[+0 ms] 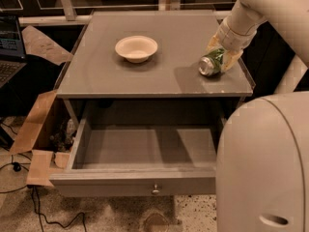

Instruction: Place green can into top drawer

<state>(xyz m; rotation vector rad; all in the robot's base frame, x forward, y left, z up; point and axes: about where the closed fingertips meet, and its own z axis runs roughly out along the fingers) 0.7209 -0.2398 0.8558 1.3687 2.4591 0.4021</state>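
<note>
Pincer (223, 56) straddles green-and-white aluminium drink can (209, 65), sidelong on grey table (145, 76); clamped or slack, cannot tell. Grey wooden top drawer (135, 183) stands open.

We count one can (211, 64), one bowl (136, 48), one drawer (111, 182), one bench (120, 79), one end effector (220, 56), at the can.

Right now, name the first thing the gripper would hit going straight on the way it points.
The green can, lying on its side at the tip of the gripper, near the right edge of the tabletop, which lies just beneath. Whether can and gripper already touch is unclear.
</note>
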